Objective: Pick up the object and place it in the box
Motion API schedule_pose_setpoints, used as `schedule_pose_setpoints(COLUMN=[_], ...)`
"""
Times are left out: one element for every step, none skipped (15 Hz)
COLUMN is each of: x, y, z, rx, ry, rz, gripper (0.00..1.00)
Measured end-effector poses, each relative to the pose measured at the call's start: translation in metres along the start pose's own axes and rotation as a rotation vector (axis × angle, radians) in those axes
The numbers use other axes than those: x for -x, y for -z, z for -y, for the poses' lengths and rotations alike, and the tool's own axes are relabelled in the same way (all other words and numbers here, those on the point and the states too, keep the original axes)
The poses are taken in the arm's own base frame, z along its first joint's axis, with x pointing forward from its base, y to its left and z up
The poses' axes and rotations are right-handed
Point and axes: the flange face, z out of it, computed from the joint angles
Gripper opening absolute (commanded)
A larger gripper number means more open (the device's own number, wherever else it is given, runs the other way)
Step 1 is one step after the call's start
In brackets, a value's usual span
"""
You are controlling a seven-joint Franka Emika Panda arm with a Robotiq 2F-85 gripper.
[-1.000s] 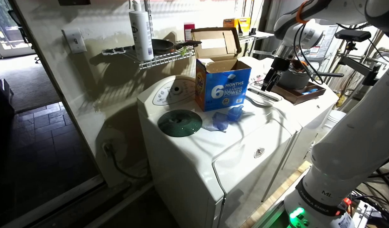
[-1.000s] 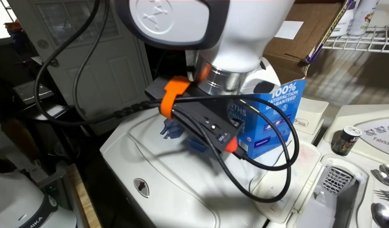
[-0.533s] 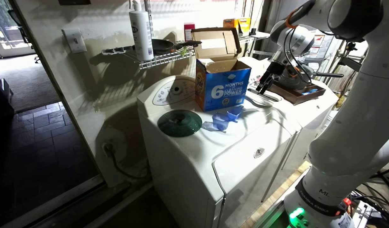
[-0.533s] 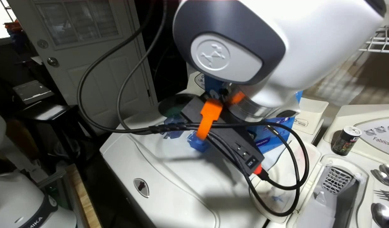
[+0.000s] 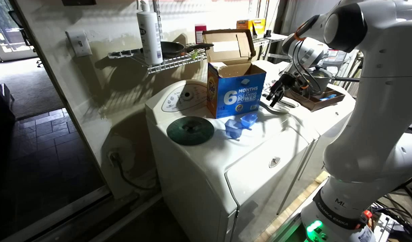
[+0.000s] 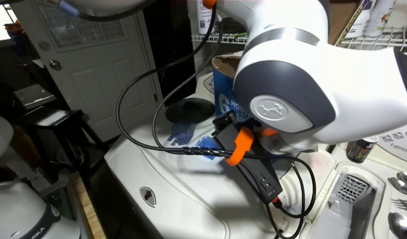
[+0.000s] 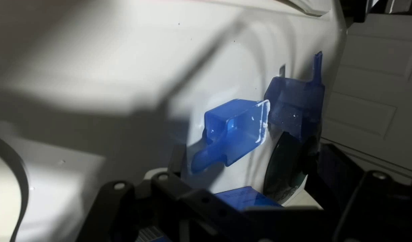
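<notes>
Approach seems to be the step in hand: the tool point(image 7: 254, 159) hangs with its fingers spread and nothing gripped between them. Ahead of it, in the wrist view, a blue scoop point(image 7: 234, 131) lies on the surface point(image 7: 148, 67) with its handle toward one finger — most likely the object meant. A second scoop point(image 7: 294, 101) lies just beside it; whether the two touch is hard to tell. The next move probably calls for coming left and lower, lining the fingers up across the blue scoop's side or handle, and closing without nudging its neighbour, before lifting over the rim of the box point(image 5: 241, 89).

That box stands upright on the far side of the scoops, lid point(image 5: 244, 47) raised at the back. On the white surface, left of the scoops in an exterior view, lies a dark green disc point(image 5: 195, 136). Farther right, a brown tray point(image 5: 323, 103) seems to bear a pot point(image 5: 323, 82). Against the wall point(image 5: 108, 27) at the far side, a wire shelf point(image 5: 174, 64) carries a tall white bottle point(image 5: 148, 38) and a dark pan point(image 5: 172, 49) — and at far left in an exterior view stands a panelled door point(image 6: 90, 79).
</notes>
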Motion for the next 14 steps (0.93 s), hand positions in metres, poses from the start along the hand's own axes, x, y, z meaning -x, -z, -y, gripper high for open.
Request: schedule_pose_setpoints(x=[-0.003,-0.005,-0.007,-0.009,-0.011,-0.013,-0.014,-0.015,-0.016,-0.017,-0.018,-0.019,-0.021,-0.023], y=[-0.005,-0.01,-0.015,-0.019,-0.024,-0.028,-0.031,-0.034,-0.037,-0.039,-0.041,-0.043,-0.045,-0.048], z=[-0.005,-0.009,-0.013,-0.017,-0.021,-0.025,-0.029,-0.033,-0.037,-0.04,-0.043,-0.045,-0.047,-0.049], rx=[-0.024,-0.048,-0.069,-0.085,-0.098,-0.11,-0.12,-0.129,-0.138,-0.146,-0.155,-0.163,-0.169,-0.177], ry=[-0.003,-0.007,-0.009,-0.012,-0.015,-0.018,-0.023,-0.028,-0.034,-0.039,-0.043,-0.046,-0.049,-0.051], rz=[0.006,0.011,0.015,0.016,0.016,0.01,0.003,-0.003,-0.01,-0.02,-0.028,-0.035,-0.043,-0.05], gripper=[1.0,1.0,1.0,1.0,1.0,1.0,1.0,1.0,1.0,1.0,1.0,1.0,1.0,1.0])
